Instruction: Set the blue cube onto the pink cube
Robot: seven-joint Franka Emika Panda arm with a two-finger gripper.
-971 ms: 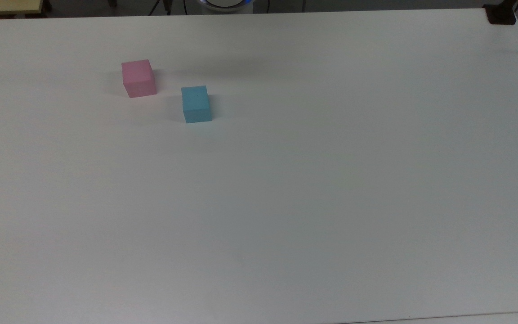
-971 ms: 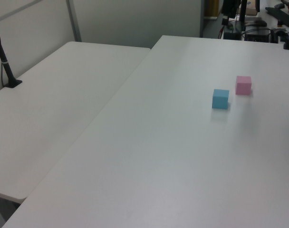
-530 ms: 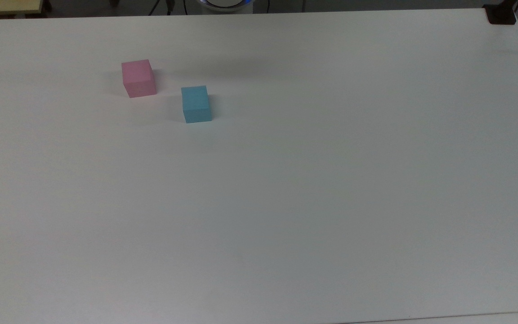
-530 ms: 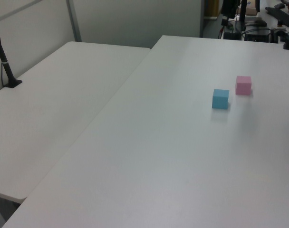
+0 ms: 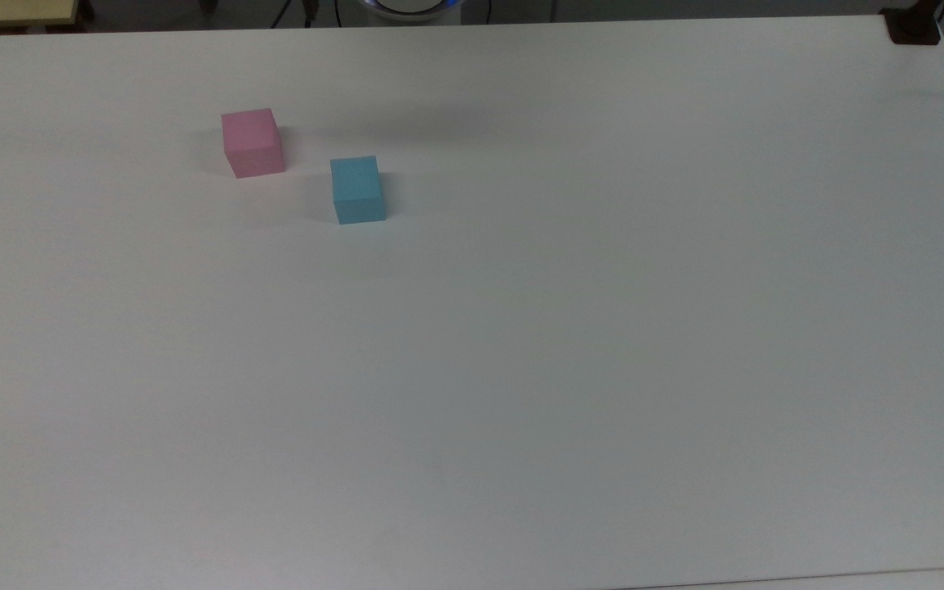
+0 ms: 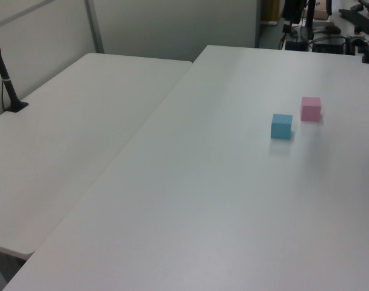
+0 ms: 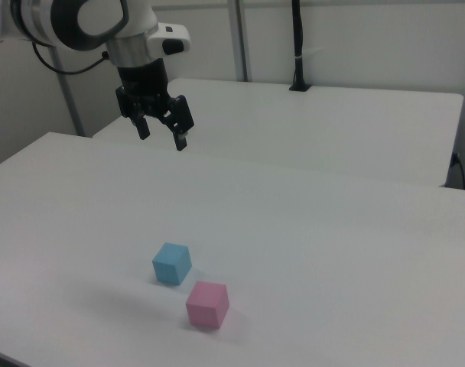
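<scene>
The blue cube (image 5: pixel 356 189) (image 6: pixel 281 125) (image 7: pixel 172 263) rests on the white table (image 5: pixel 570 328), with a small gap between it and the pink cube (image 5: pixel 252 142) (image 6: pixel 311 108) (image 7: pixel 207 304). In the top view the pink cube lies up and to the left of the blue one. In the right view my gripper (image 7: pixel 162 132) hangs high above the table, well above the blue cube, open with nothing between its fingers (image 7: pixel 180 141).
A second white table (image 6: pixel 69 133) adjoins this one on the left view's left, with a black post (image 6: pixel 5 79) clamped to it. A dark clamp (image 5: pixel 913 29) sits at the table's far right corner in the top view. Wide bare tabletop surrounds the cubes.
</scene>
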